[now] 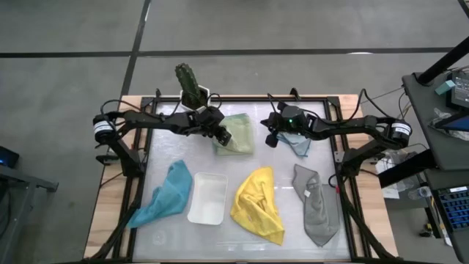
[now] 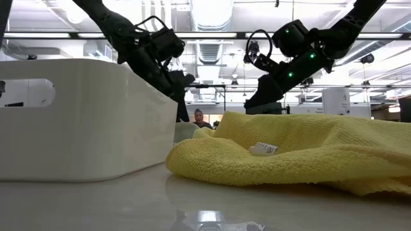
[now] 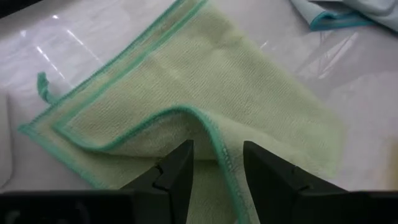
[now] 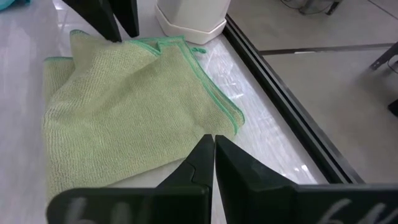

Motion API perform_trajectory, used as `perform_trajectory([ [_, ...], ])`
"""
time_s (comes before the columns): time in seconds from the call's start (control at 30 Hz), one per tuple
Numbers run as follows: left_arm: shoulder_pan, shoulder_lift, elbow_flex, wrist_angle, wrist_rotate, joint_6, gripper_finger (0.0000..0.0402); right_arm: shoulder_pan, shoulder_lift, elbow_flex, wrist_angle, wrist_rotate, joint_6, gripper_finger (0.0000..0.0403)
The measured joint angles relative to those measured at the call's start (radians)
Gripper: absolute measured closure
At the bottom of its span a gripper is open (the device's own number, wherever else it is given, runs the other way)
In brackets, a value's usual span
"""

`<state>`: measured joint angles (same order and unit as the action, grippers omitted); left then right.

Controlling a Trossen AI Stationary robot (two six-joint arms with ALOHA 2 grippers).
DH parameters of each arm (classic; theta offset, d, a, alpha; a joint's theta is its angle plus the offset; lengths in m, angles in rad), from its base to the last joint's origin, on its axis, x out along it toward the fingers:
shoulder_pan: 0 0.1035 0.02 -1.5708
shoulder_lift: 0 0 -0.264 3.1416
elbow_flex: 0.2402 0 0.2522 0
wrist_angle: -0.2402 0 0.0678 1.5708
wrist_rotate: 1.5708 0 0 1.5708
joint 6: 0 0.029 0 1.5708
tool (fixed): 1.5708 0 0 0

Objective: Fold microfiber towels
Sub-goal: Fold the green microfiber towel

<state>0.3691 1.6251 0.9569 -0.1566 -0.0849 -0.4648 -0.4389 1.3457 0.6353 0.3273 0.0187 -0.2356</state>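
Five towels lie out: pale green (image 1: 236, 133), light blue (image 1: 297, 144), yellow (image 1: 258, 204), grey (image 1: 316, 205), teal (image 1: 165, 193). One white tray (image 1: 207, 198) holds nothing. Left gripper (image 3: 216, 167) straddles the green fold, fingers parted; right gripper (image 4: 214, 157) is clenched, holding nothing.

Surface: my glossy white tabletop (image 1: 242, 233) inside a dark frame, on a wooden base.
Upper centre of the high view: pale green microfiber towel (image 1: 236, 133), partly folded, flat on the top.
Upper right of centre: light blue microfiber towel (image 1: 299, 144), bunched.
Lower left: teal microfiber towel (image 1: 165, 194), crumpled.
Lower centre: white rectangular plastic tray (image 1: 207, 198).
Right of the tray: yellow microfiber towel (image 1: 259, 204), rumpled.
Lower right: grey microfiber towel (image 1: 316, 205), lying long.
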Motion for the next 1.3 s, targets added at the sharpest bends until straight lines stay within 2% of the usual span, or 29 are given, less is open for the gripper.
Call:
perform_trajectory([
  [0.5,-0.028,0.035,0.002,0.035,0.052,0.073,0.0285,0.000,0.000,0.000,-0.001,0.000,-0.004,0.0394],
  [0.6,-0.036,0.038,0.002,0.043,0.050,0.089,0.0319,0.000,0.000,0.000,-0.001,0.000,-0.004,0.0394],
  [0.7,-0.038,0.033,0.003,0.043,0.050,0.109,0.0375,0.000,0.000,0.000,-0.001,0.000,-0.003,0.0394],
  [0.77,-0.037,0.024,0.002,0.041,0.049,0.109,0.0394,0.000,0.000,0.000,-0.001,0.000,-0.004,0.0394],
  [1.13,-0.046,-0.075,0.002,-0.175,0.056,0.129,0.0398,0.000,0.000,0.000,-0.001,0.000,-0.002,0.0394],
  [1.3,-0.052,-0.073,0.002,-0.196,0.134,0.129,0.0398,0.000,0.000,0.000,-0.001,0.000,-0.001,0.0394],
])
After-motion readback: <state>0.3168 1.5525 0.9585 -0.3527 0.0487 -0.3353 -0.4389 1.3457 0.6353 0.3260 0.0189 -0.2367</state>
